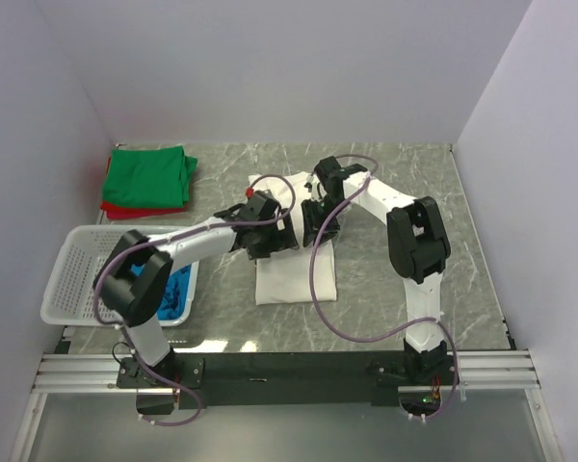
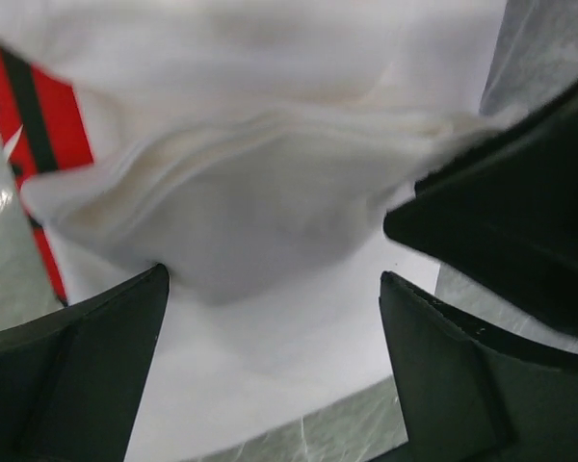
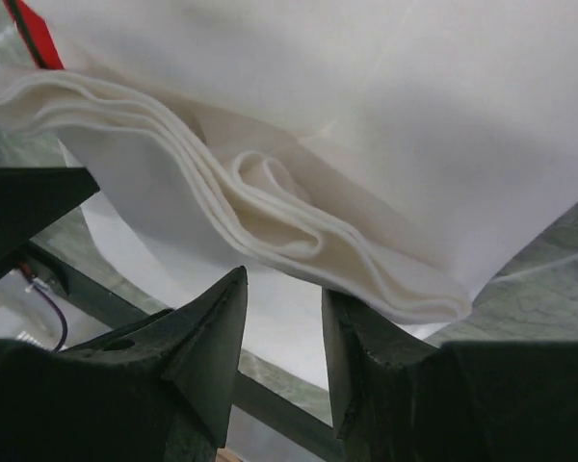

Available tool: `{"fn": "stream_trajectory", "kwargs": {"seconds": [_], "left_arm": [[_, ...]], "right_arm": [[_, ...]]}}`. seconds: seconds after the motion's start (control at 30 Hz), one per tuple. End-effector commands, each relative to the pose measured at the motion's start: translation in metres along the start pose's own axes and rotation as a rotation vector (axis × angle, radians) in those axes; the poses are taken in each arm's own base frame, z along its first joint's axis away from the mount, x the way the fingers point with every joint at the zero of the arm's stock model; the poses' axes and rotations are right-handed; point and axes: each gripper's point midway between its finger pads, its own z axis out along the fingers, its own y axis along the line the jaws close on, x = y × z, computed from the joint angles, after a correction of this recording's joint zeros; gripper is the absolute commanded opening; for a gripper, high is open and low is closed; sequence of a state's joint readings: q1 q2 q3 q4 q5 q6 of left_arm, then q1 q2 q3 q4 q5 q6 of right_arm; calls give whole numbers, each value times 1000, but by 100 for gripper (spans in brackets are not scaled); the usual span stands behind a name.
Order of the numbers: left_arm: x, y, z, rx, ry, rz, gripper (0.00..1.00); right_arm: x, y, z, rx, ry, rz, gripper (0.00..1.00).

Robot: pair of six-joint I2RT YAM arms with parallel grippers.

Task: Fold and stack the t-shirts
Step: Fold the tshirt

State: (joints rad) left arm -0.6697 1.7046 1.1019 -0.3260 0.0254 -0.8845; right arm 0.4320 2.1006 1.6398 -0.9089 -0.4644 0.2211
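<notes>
The white t-shirt (image 1: 295,274) lies folded in a long strip at the table's middle, its red print (image 2: 48,115) showing at one edge. My left gripper (image 1: 275,238) hovers over the strip's far part, open wide, with a loose fold of white cloth (image 2: 270,173) ahead of the bare fingers (image 2: 77,375). My right gripper (image 1: 314,226) sits just beside it, open by a narrow gap, empty. The layered fold edge (image 3: 299,231) rests just above its fingertips (image 3: 352,318). A green t-shirt (image 1: 150,174) lies on a red one (image 1: 125,211) at the back left. A blue one (image 1: 176,289) is in the basket.
A white lattice basket (image 1: 82,274) stands at the left, near my left arm's base. Grey walls close in the table on three sides. My right gripper's black body (image 2: 520,231) crowds the right of the left wrist view. Marble tabletop (image 1: 395,183) shows around the shirt.
</notes>
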Motion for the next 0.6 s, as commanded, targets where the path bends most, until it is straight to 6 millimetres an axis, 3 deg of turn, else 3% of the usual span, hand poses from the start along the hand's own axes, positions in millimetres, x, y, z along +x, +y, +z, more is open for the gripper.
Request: {"fn": "stream_trajectory", "kwargs": {"seconds": [0.0,0.2,0.33,0.47,0.5,0.57], "left_arm": [[-24,-6,17,-2,-23,18,96],[-40,26,26,-91,-21,-29,97],[-55,21,16,-68,-57,-37,97],[-59,12,-5,-30,-85,-44,98],[-48,15,-6,-22,-63,-41,98],[-39,15,-18,-2,-55,-27,98]], "right_arm": [[-25,-11,-7,51,-89,14,44],[-34,-20,-19,65,-149,31,46],[-31,-17,-39,74,-173,12,48],[-11,-12,-54,63,-178,19,49],[5,-16,-47,58,-142,37,49],[19,-10,-55,35,-167,42,49]]}}
